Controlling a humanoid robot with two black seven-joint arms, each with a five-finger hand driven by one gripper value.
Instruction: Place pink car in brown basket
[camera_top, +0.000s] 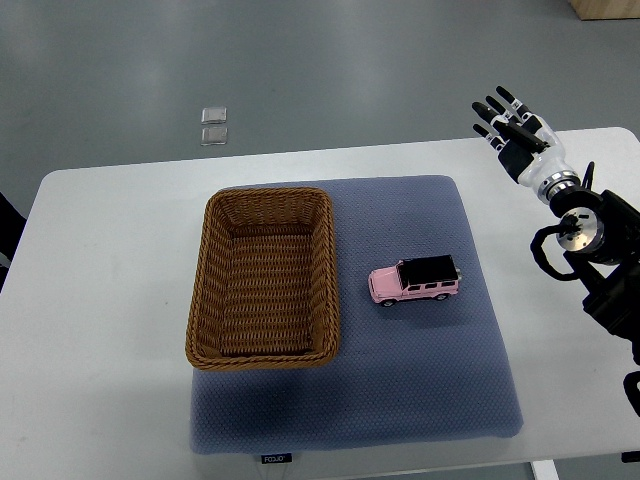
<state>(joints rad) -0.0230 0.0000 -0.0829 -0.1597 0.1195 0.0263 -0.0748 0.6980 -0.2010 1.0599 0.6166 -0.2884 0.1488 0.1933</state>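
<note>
Pink car (414, 281) on blue mat (420, 380) beside brown basket (262, 278), right hand (517, 135) spread apart.

White-and-black robot hand (515, 135) (silver wrist ring) on a black, cabled arm (590, 245).

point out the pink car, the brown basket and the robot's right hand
pink car (414, 281), top view, on its pink side below the black roof
brown basket (264, 355), top view, on its near woven rim
right hand (516, 141), top view, on the palm, fingers spread
</note>
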